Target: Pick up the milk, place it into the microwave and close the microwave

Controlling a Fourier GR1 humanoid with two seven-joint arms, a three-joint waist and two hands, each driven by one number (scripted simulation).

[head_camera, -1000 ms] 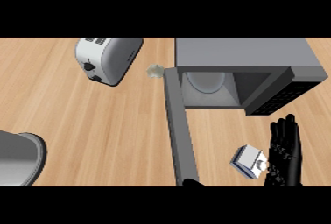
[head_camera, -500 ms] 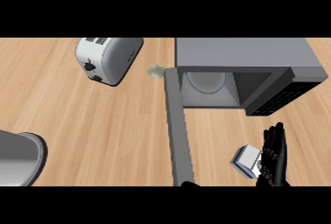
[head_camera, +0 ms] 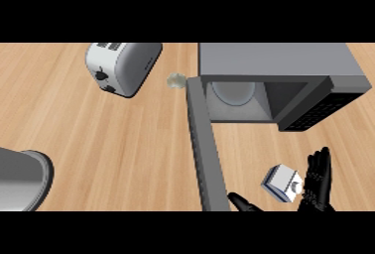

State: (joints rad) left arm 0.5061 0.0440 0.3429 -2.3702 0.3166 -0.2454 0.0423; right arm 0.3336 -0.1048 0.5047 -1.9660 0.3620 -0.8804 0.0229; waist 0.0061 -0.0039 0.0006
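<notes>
1. The wooden counter [head_camera: 88, 144] carried everything in view, and the task stood at its first step: the pick-up had not been made.
2. The microwave [head_camera: 282, 64] sat at the upper right with its door [head_camera: 205, 149] swung wide open toward the robot, and a pale turntable [head_camera: 233, 92] showed inside. No brand or writing could be read on it; the dark control panel [head_camera: 319, 111] was too small to make out.
3. A silver toaster [head_camera: 121, 67] lay tilted at the upper left, and a grey rounded object [head_camera: 22, 178] sat at the left edge. Neither bore a readable label.
4. The right hand [head_camera: 316, 186] was at the lower right, fingers straight and holding nothing, just beside the milk.
5. The left hand [head_camera: 245, 202] barely showed at the lower edge near the door's end; its fingers could not be judged.
6. The milk [head_camera: 282, 182], a small white and blue carton, lay on the counter in front of the microwave, right of the door. Its markings were unreadable. The next move probably called for curling the right hand around it, then lifting it into the cavity.
7. A small pale knob-like item [head_camera: 176, 79] sat between toaster and microwave.
</notes>
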